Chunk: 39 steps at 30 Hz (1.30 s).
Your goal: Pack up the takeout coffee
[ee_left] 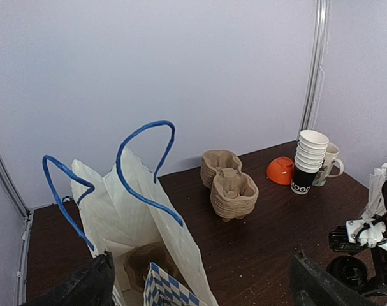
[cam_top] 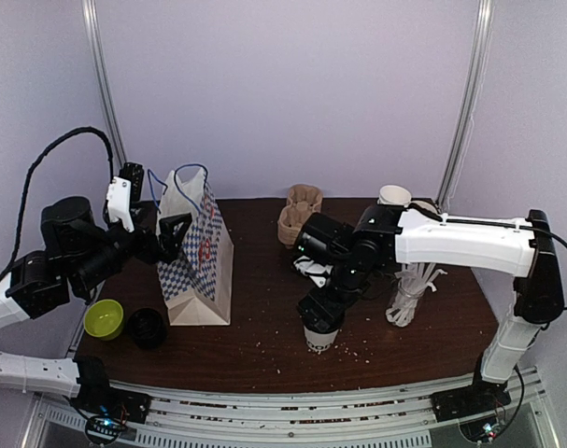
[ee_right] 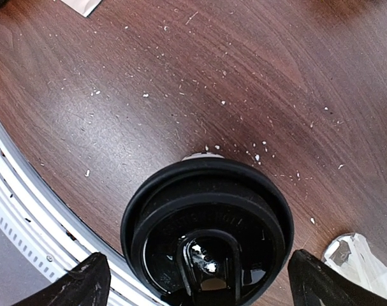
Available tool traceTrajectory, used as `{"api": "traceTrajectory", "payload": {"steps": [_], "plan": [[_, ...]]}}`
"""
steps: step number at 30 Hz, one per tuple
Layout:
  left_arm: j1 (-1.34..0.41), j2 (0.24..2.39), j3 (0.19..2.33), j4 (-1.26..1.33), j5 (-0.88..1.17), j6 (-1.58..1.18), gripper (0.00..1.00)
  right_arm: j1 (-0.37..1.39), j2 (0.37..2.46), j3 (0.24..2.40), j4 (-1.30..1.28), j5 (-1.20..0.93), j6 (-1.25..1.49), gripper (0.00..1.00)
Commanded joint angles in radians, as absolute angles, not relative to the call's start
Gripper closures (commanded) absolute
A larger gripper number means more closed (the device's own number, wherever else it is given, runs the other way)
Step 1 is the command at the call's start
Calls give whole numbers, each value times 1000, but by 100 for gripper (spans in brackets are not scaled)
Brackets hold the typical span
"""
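The takeout coffee cup with its black lid stands near the table's front edge. My right gripper hangs open just above it. Its fingertips flank the lid with a gap on each side. The blue-and-white checked paper bag stands open at the left. A brown pulp carrier tray lies on its bottom. My left gripper is open at the bag's mouth, holding nothing; its left finger is by the bag's near wall.
A stack of pulp trays sits at the back. Right of it are an orange bowl, stacked paper cups and a mug. A glass of straws stands right of the cup. A green bowl and a black lid lie left of the bag.
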State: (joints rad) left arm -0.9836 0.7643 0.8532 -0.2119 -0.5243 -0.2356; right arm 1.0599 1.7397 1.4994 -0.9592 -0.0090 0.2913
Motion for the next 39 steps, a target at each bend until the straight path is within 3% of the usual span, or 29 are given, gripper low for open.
{"api": "traceTrajectory", "payload": {"steps": [1,29,39], "plan": [[-986,762,844,-195,-538,-245,2,1061,1753,1507,-972,-25,282,0],[-986,772,846,-189,-542,-236,2,1061,1760,1562,-1020,35,284,0],[-987,771,841,-185,-538,-242,2,1057,1751,1540,-1016,-34,289,0]]}}
